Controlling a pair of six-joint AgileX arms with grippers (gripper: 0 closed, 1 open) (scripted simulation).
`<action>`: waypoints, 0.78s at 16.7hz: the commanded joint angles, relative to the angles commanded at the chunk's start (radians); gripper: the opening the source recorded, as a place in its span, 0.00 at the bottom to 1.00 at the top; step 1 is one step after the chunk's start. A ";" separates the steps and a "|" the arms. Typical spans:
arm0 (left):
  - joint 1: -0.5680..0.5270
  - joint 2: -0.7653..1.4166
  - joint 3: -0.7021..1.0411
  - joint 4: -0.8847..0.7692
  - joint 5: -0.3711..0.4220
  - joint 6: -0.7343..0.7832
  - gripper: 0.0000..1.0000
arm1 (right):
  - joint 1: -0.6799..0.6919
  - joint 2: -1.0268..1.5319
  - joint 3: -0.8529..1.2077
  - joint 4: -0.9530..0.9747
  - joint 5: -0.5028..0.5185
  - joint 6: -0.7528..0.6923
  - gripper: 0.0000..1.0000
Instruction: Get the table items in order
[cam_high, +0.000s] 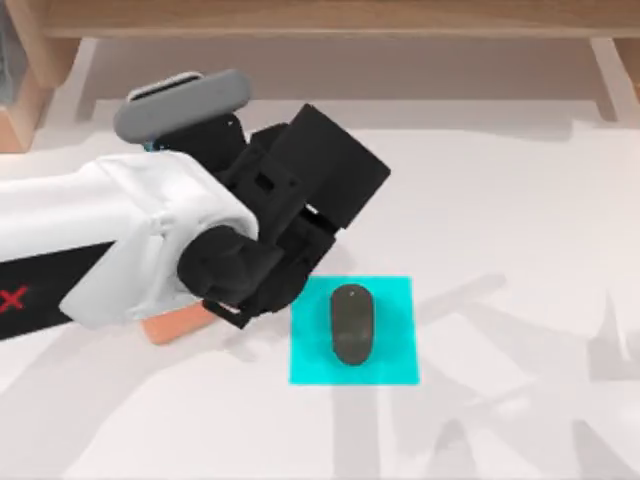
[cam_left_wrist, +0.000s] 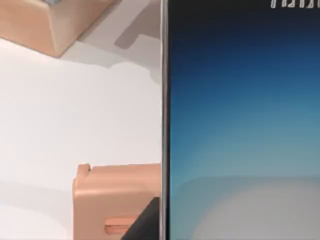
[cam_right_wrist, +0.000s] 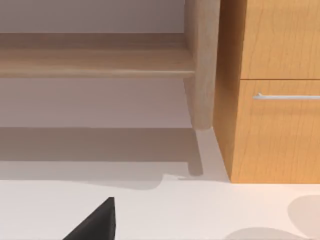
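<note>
White table (cam_high: 520, 220) bears mouse (cam_high: 352, 323) on mat (cam_high: 395, 365) (phone (cam_left_wrist: 240, 120) fills wrist view).

Mouse (cam_high: 352, 324): dark grey, plain, on mat. Mat (cam_high: 398, 362): flat cyan, no pattern. Phone stand (cam_left_wrist: 112, 200): salmon-orange, darker orange slot; same colour peeks under left arm in top view (cam_high: 178, 322). Smartphone (cam_left_wrist: 240, 125): screen fades dark navy to pale blue-white, thin silver-grey edge, white marks at one corner. Worktop (cam_high: 500, 200): white with faint grey shadow streaks. Left arm (cam_high: 110, 240): white shell, black band, red mark; left hand (cam_high: 300, 215) black. Far furniture (cam_right_wrist: 270, 100): light wood grain, silver handle.
</note>
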 joint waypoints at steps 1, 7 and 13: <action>0.035 0.004 -0.030 0.004 -0.022 -0.001 0.00 | 0.000 0.000 0.000 0.000 0.000 0.000 1.00; 0.076 0.025 -0.067 0.012 -0.053 -0.016 0.00 | 0.000 0.000 0.000 0.000 0.000 0.000 1.00; 0.076 0.025 -0.067 0.012 -0.053 -0.016 0.45 | 0.000 0.000 0.000 0.000 0.000 0.000 1.00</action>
